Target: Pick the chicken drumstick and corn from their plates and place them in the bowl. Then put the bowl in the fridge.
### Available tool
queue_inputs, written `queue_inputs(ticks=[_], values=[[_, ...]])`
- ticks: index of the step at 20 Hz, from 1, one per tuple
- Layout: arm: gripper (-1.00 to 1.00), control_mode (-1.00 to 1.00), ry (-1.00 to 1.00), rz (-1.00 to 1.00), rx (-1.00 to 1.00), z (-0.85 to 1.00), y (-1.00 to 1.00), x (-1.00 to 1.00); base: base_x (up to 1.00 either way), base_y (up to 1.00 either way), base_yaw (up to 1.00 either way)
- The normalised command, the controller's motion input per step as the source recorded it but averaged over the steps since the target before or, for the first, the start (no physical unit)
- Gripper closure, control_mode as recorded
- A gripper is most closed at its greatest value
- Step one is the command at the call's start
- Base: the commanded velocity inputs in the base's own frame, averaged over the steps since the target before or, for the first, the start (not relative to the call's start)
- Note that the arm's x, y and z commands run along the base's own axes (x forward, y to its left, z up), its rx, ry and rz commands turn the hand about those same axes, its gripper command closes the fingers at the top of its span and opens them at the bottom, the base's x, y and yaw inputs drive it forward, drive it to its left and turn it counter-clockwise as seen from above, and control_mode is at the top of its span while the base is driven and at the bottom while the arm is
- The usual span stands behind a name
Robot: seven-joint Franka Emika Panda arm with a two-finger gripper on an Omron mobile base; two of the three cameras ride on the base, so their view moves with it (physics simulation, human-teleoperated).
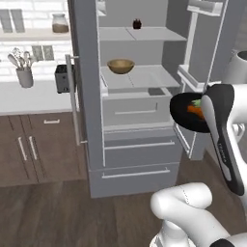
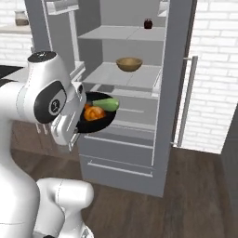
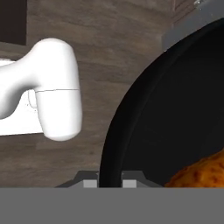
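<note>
a: where's the bowl (image 2: 105,122)?

b: i've got it up in front of the open fridge (image 1: 137,118), just right of the drawers, below the shelf with the tan wooden bowl (image 1: 120,66). the gripper (image 3: 109,183) is pinched on its near rim, fingers closed to the wall's thickness.

a: load?

b: chicken drumstick (image 2: 93,113) and corn (image 2: 106,104) both inside. i judge the bowl stiff but smooth, and a one-sided rim hold lets it tip. the cob looks round, so it would roll; i'd keep it level.
</note>
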Motion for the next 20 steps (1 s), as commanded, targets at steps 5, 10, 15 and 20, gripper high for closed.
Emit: queue_inputs(ticks=[5,10,15,20], values=[[1.00,1.00,0.00,0.00,0.00,0.00,0.00,0.00,0.59,0.35,-0.16],[1.00,1.00,0.00,0.00,0.00,0.00,0.00,0.00,0.70,0.19,-0.16],[1.00,1.00,0.00,0.00,0.00,0.00,0.00,0.00,0.66,0.08,-0.24],[1.00,1.00,0.00,0.00,0.00,0.00,0.00,0.00,0.55,0.25,-0.14]])
